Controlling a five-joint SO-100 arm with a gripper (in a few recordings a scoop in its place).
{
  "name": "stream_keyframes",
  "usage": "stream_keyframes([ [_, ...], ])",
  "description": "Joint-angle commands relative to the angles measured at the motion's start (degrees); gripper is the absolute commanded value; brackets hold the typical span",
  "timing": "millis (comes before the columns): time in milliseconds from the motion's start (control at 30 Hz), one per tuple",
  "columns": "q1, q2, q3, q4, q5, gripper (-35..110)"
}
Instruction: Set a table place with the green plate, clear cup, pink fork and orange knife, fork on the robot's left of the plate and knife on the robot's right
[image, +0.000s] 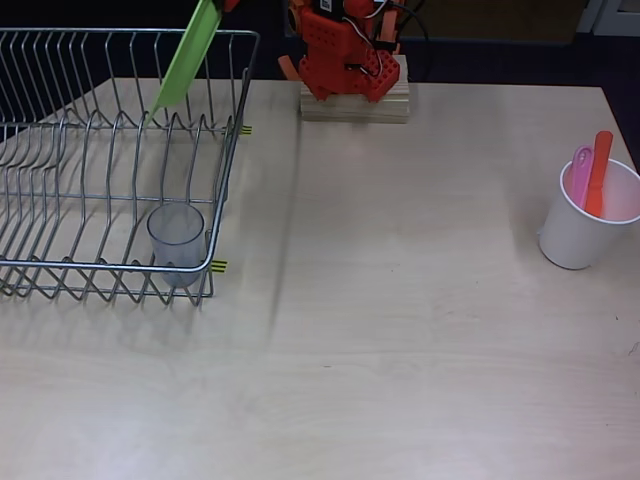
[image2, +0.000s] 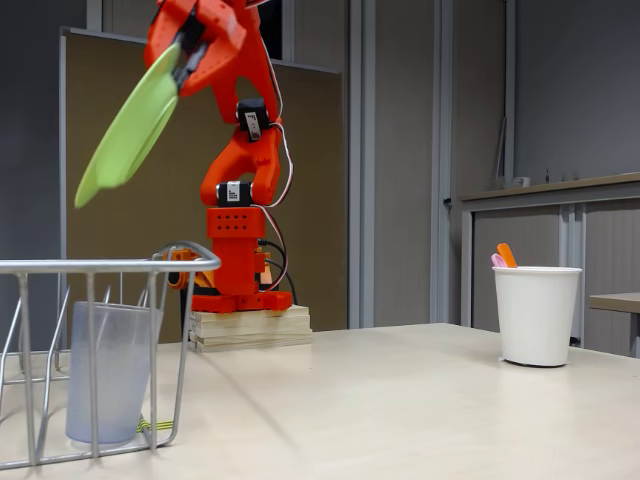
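The green plate (image: 188, 55) (image2: 130, 130) hangs tilted, edge-on, high above the wire dish rack (image: 110, 160), held at its upper rim by my gripper (image2: 183, 55), which is shut on it. The clear cup (image: 177, 243) (image2: 103, 372) stands upright inside the rack's near right corner. The pink fork (image: 580, 176) (image2: 497, 260) and the orange knife (image: 598, 173) (image2: 507, 254) stand handle-up in a white cup (image: 585, 222) (image2: 537, 314) at the table's right side.
The red-orange arm's base (image: 345, 55) sits on a wooden block (image: 355, 103) at the table's back middle. The rack (image2: 95, 350) takes up the left of the table. Bare light wood table (image: 400, 320) lies between rack and white cup.
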Motion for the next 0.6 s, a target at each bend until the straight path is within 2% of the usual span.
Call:
stream_keyframes([
  [0,-5.98,1.14,-2.11,-1.58,3.43,0],
  [200,-19.95,-2.72,-0.70,-5.10,18.98,0],
  [333,-28.83,-5.27,6.33,-11.95,29.62,0],
  [567,-38.32,-15.82,18.11,-21.88,44.74,0],
])
